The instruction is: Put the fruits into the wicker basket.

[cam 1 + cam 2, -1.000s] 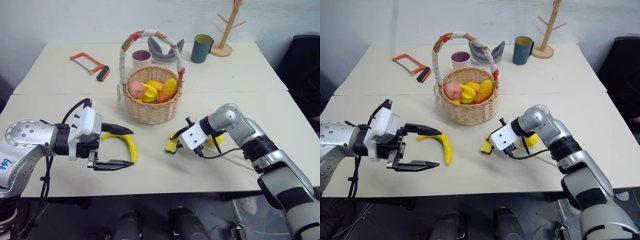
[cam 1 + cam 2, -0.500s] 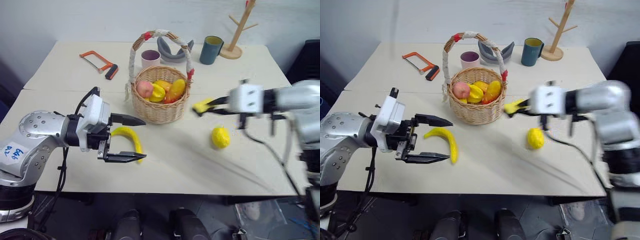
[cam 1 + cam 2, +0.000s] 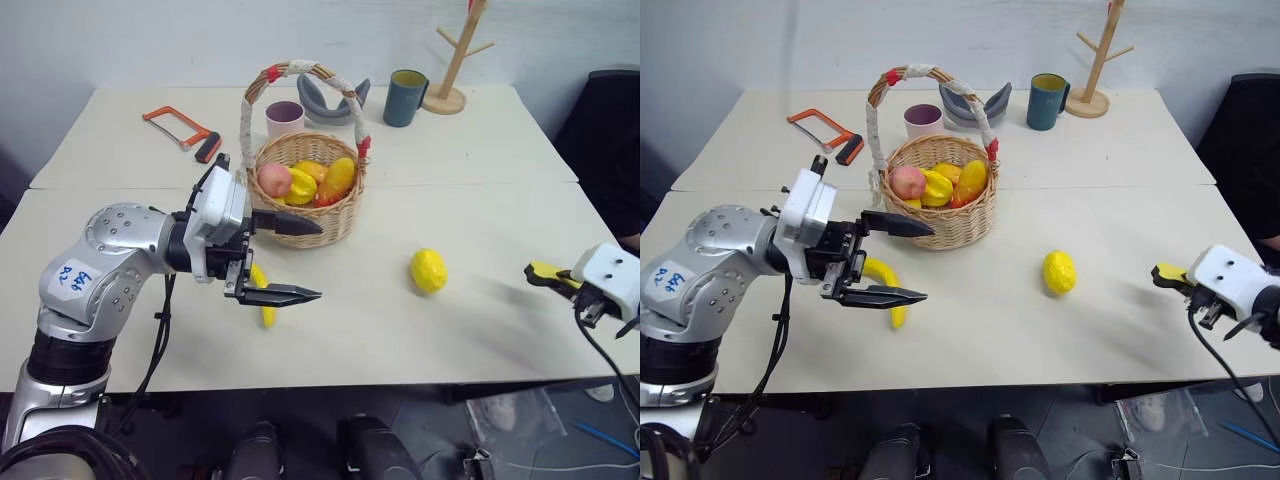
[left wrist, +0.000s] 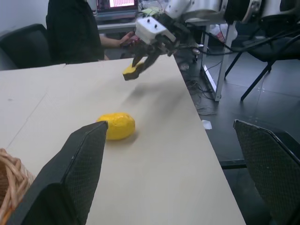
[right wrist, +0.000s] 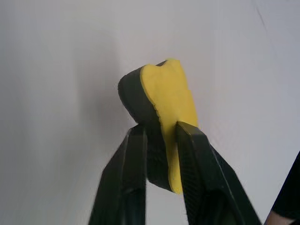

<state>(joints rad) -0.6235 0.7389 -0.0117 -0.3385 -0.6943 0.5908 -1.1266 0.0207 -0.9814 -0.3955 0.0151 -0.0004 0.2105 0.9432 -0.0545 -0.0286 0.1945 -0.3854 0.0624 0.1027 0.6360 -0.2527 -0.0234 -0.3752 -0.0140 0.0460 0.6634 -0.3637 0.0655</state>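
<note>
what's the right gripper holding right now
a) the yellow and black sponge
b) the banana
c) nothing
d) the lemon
a: the right gripper has its two fingers clamped on the yellow-and-black sponge, out near the table's right edge, while the lemon lies free on the table and the banana lies by the left gripper.

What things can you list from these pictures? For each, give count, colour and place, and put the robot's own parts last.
Wicker basket: one, tan, table centre, fruit inside.
Banana: one, yellow, on table behind left hand.
Lemon: one, yellow, on table right of basket.
Sponge: one, yellow and black, in right hand.
Hacksaw: one, orange, far left.
Cup: one, pink, behind basket.
Mug: one, dark green, far side.
Mug tree: one, wooden, far right.
Person: one, dark top, beyond table.
Left hand: open, over banana.
Right hand: gripping sponge, table's right edge.
</note>
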